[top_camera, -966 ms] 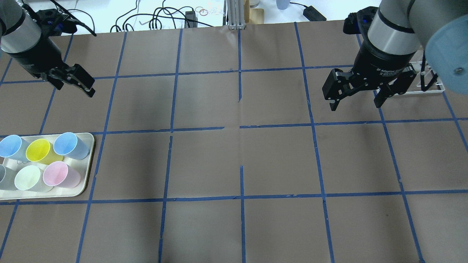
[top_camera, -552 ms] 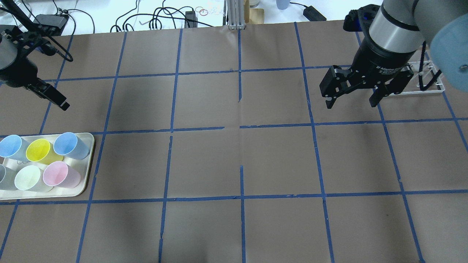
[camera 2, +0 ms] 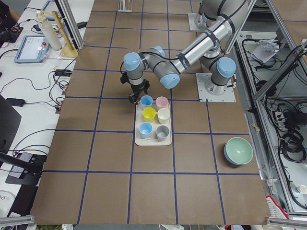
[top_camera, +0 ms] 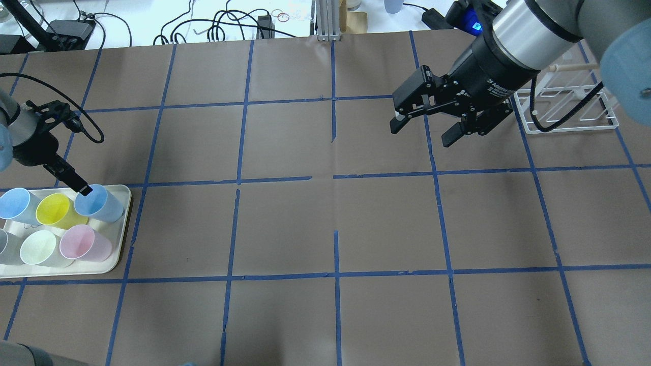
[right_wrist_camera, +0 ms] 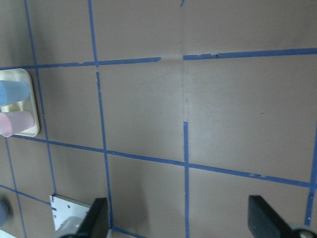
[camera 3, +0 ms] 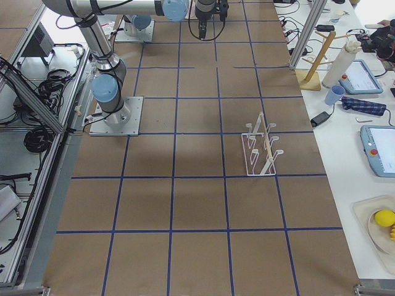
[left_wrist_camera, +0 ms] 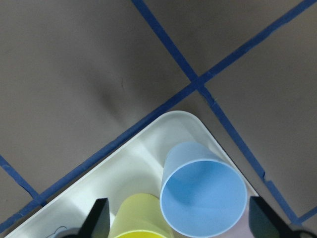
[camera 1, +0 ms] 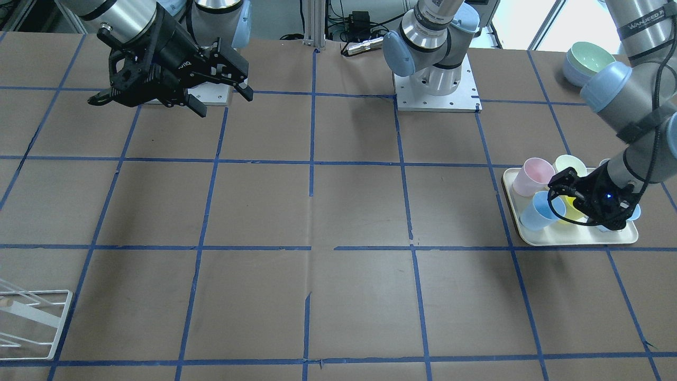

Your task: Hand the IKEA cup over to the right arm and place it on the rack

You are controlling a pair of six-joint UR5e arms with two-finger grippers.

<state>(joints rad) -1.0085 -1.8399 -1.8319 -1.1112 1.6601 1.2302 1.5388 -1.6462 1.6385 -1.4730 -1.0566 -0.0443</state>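
The pale sky-blue IKEA cup (top_camera: 100, 202) stands upright in the tray's corner (top_camera: 123, 223) nearest the table's middle. It also shows in the front view (camera 1: 539, 212) and the left wrist view (left_wrist_camera: 203, 194). My left gripper (top_camera: 81, 187) hovers just above it, open and empty. In the left wrist view its fingers (left_wrist_camera: 98, 218) stand wide on either side of the cup's rim. My right gripper (top_camera: 426, 129) is open and empty over the table, left of the white wire rack (top_camera: 569, 129). The rack also shows in the right side view (camera 3: 259, 151).
The tray also holds a blue cup with a greyish outside (top_camera: 15, 203) and yellow (top_camera: 53, 209), pink (top_camera: 81, 243), pale green (top_camera: 38, 247) and grey (top_camera: 4, 246) cups. A green bowl (camera 1: 587, 58) sits behind the left arm. Cables lie beyond the far edge.
My left gripper has come down and toward the tray and now hangs over the pale blue cup. My right gripper has swung left toward the table's middle, uncovering the rack.
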